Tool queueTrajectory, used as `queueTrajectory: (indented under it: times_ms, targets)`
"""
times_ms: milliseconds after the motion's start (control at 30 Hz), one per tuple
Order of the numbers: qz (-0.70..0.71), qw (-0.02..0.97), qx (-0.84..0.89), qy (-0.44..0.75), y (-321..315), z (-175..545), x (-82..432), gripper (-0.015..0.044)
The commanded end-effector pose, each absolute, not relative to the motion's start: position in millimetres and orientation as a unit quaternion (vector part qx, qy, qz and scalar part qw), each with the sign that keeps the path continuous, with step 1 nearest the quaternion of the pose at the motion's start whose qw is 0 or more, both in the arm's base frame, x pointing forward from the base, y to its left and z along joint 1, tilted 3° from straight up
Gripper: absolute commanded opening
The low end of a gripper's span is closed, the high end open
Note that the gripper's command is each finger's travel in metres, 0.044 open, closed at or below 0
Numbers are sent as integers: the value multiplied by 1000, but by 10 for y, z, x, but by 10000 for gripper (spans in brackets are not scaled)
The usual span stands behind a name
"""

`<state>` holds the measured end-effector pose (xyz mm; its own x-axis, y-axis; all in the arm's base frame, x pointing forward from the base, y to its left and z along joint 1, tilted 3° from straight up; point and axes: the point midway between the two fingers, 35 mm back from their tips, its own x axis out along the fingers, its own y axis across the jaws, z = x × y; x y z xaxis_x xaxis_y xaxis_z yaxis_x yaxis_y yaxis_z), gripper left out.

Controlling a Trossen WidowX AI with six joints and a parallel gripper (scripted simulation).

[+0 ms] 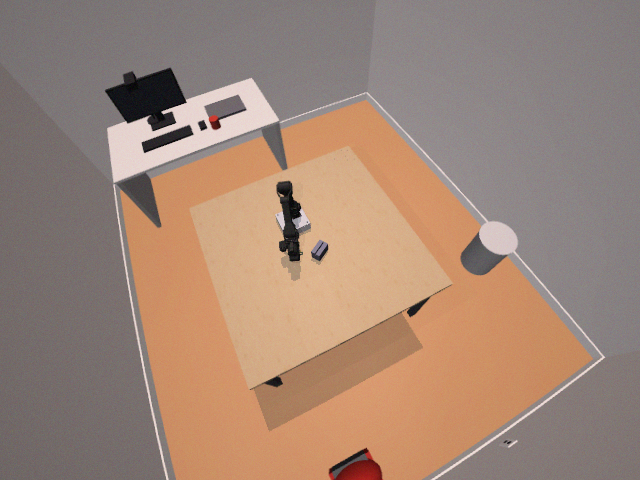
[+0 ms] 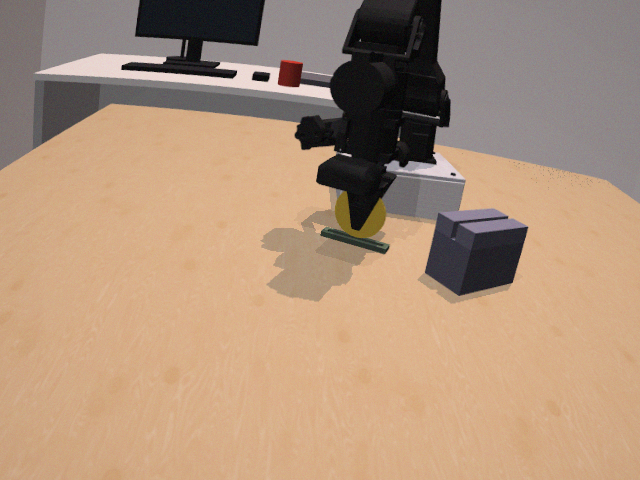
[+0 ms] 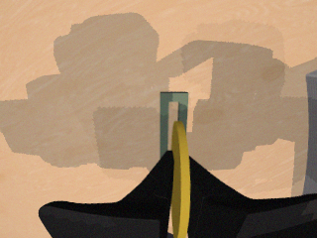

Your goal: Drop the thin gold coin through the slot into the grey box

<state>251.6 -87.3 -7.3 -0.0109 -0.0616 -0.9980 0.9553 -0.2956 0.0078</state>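
The gold coin stands upright on edge. My gripper is shut on its two faces, with the fingers pointing down. The dark-green holder lies on the table directly below; part of its groove shows bare in the wrist view. The coin's lower edge is at or just above the groove; I cannot tell exactly. The closed grey box stands to the right of the holder in the exterior view, its narrow lid slot visible on top.
The arm's white base stands behind the coin on the wooden table. A white desk with a monitor and a red mug is beyond. A grey cylinder stands on the floor.
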Motion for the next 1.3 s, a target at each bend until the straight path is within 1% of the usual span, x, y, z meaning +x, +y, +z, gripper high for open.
queueTrajectory:
  times_ms: [0, 1067, 1267]
  targets:
    - [-582, 436, 555, 404, -867, 21, 2545, 0]
    - [-582, 436, 555, 405, -815, 796, 2523, 0]
    - [-550, 476, 521, 447, -832, 799, 2525, 0]
